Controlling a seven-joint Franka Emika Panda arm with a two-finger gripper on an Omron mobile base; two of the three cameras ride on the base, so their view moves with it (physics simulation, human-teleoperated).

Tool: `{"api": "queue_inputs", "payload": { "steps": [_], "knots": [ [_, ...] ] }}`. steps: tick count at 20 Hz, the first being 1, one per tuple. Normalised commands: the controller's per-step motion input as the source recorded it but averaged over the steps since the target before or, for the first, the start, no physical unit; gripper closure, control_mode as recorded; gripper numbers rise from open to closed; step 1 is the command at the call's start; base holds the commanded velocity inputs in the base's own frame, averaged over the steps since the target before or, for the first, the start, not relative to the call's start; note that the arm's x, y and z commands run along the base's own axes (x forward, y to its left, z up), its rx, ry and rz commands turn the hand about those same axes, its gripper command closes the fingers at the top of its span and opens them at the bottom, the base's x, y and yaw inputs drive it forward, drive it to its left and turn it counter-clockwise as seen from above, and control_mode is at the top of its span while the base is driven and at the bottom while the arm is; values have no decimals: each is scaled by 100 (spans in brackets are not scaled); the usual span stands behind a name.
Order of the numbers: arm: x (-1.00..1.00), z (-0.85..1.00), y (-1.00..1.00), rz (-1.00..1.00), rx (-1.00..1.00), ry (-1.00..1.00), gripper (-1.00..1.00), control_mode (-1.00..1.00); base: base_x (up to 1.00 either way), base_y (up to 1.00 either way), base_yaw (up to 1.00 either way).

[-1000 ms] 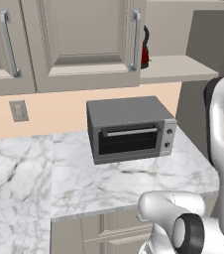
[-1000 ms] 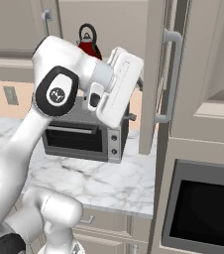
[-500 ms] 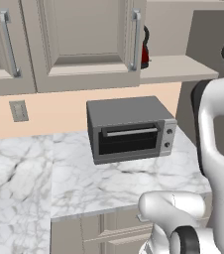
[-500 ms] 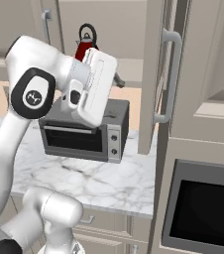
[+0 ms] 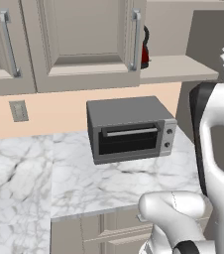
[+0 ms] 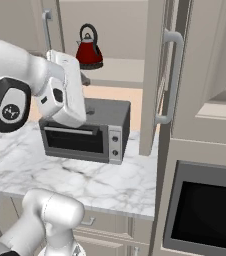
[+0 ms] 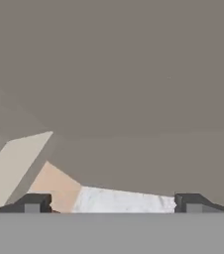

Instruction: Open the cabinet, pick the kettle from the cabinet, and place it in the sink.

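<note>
The red kettle (image 6: 89, 50) with its black loop handle stands on the open cabinet's beige shelf (image 6: 117, 70); in the left base view only a sliver of the kettle (image 5: 144, 47) shows past the closed left door (image 5: 84, 39). The cabinet's right door (image 6: 154, 75) stands swung out, with its silver bar handle (image 6: 172, 75) facing me. My white hand (image 6: 67, 85) hovers below and left of the kettle, above the toaster oven. My gripper (image 7: 112, 204) is open, its fingertips (image 7: 32, 204) wide apart with nothing between them. The sink is out of view.
A grey toaster oven (image 5: 130, 130) sits on the white marble counter (image 5: 119, 183) under the shelf. A dark built-in oven (image 6: 205, 215) fills the tall unit on the right. A wall outlet (image 5: 19, 110) is on the beige backsplash.
My hand has swung left, away from the open door's handle, to below the kettle. The jaws have opened a little wider. The kettle has not moved.
</note>
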Motion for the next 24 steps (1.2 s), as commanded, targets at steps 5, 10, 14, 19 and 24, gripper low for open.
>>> {"api": "queue_inputs", "payload": {
  "steps": [5,10,14,19,24],
  "knots": [
    [-11,8,56,50,-12,2,-100,-100,0,0,0],
    [0,1,59,39,-11,-2,-100,-100,0,0,0],
    [4,4,60,31,-9,0,-100,-100,0,0,0],
    [10,6,59,26,-4,2,-100,-100,0,0,0],
    [22,19,50,22,-6,1,-100,-100,0,0,0]
  ]
}}
